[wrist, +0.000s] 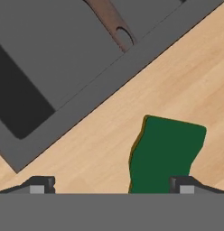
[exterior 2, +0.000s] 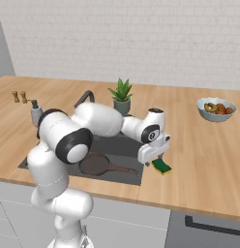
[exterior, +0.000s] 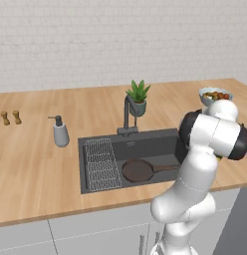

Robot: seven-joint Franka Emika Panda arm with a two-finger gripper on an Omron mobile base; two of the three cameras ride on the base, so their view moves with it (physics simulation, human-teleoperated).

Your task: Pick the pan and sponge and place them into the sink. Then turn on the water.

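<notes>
1. The light is bright and even in all views; it has no clear direction.
2. The tabletop (exterior: pixel 41 169) shows almost no cast shadow, and no glare.
3. The sink (exterior: pixel 160 142) is darker inside; in the hand view its deep corner is nearly black.
4. The base views are a little soft and coarse, with jagged edges.
5. The sponge (wrist: pixel 165 153) beside the sink looks sharp, without blur.

One pan (exterior: pixel 138 170), one sponge (exterior 2: pixel 162 167), one sink (exterior: pixel 145 142), one tap (exterior: pixel 127 115), one wire rack (exterior: pixel 102 164), one soap dispenser (exterior: pixel 60 132), one potted plant (exterior: pixel 138 97), one fruit bowl (exterior 2: pixel 217 109), two small shakers (exterior: pixel 11 117), one counter (exterior: pixel 36 164).
</notes>
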